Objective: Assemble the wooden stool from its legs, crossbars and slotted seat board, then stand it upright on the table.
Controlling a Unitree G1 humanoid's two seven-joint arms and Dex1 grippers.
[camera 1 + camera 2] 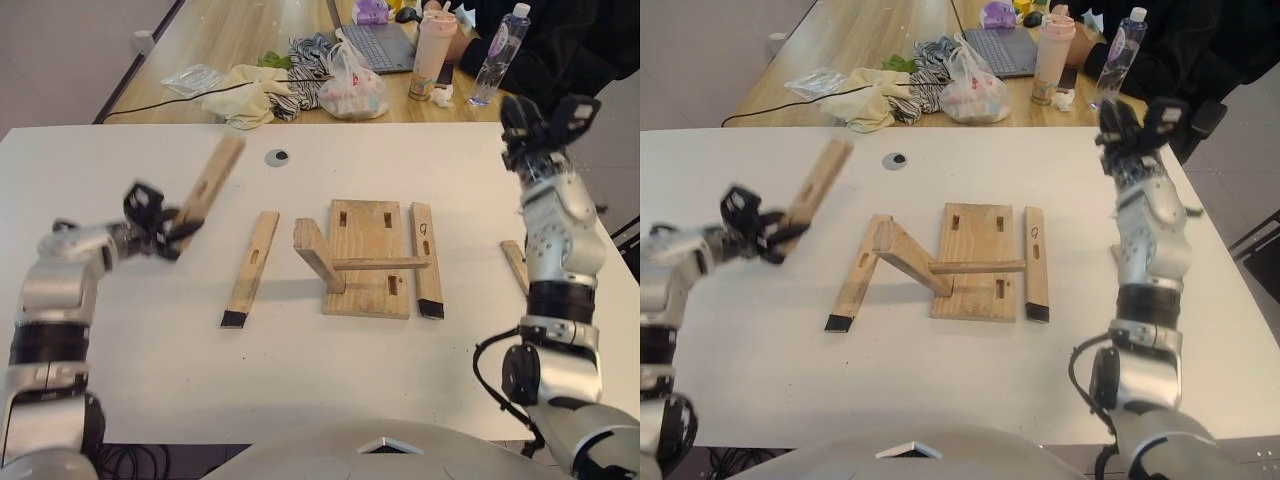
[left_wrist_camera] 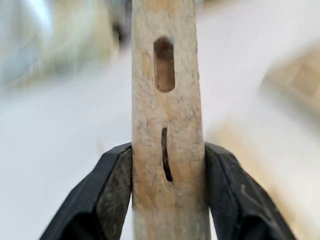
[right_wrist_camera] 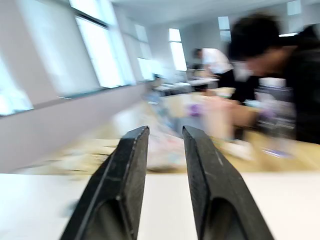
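Observation:
My left gripper (image 1: 165, 232) is shut on a slotted wooden leg (image 1: 212, 180), held tilted above the table's left side; both fingers (image 2: 117, 175) press the leg (image 2: 167, 125). The slotted seat board (image 1: 365, 225) lies flat mid-table. On it rests a leg (image 1: 318, 255) joined to a crossbar (image 1: 382, 264). Another leg (image 1: 425, 260) lies along the board's right edge, and one more leg (image 1: 250, 268) lies to its left. A wooden piece (image 1: 515, 265) lies partly hidden behind my right arm. My right gripper (image 1: 545, 118) is raised over the far right edge, fingers (image 3: 127, 175) slightly apart and holding nothing.
A small grey round object (image 1: 278, 156) with a black spot sits on the white table (image 1: 150, 360) behind the board. Beyond the far edge, a wooden table holds clothes (image 1: 250, 95), a plastic bag (image 1: 350, 90), a laptop (image 1: 375, 45), a cup (image 1: 432, 50) and a bottle (image 1: 497, 55).

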